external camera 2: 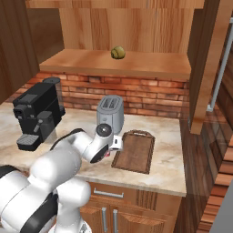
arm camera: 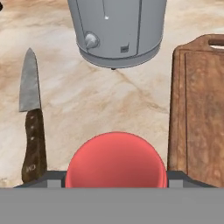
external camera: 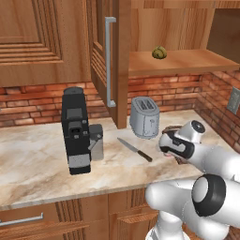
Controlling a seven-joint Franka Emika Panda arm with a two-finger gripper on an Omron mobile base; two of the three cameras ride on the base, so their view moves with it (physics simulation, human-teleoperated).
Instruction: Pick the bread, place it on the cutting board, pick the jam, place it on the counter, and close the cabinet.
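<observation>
Gripper [arm camera: 116, 181]: jaws closed on the jam [arm camera: 116, 159], the red jar sitting between the two dark fingertips low in the hand view. In the base views the hand is low over the counter [external camera: 42, 154], in front of the toaster [external camera: 144, 117].

Directly beyond the jar: bare marbled stone. To one side lies the knife [arm camera: 30, 118], blade pointing toward the toaster; to the other, the cutting board [arm camera: 201, 109], long edge running alongside. The jar hangs between them, touching neither as far as I can tell.

Judgement: step in hand is setting the jam down on the counter. The open strip between knife and board looks like the sensible target. Lower straight down, keep the jar upright, and release only once its base bears on the stone; a tilted release could roll it against the knife handle or onto the board rim. Whether the base already touches the stone I cannot tell.

Bread [external camera 2: 118, 53]: olive-brown lump on the cabinet shelf, well above the counter and well apart from the board, so that part of the task appears undone. The board is bare in the right base view.

Cabinet [external camera: 108, 61]: door stands open, handle facing out; closing it remains.
</observation>
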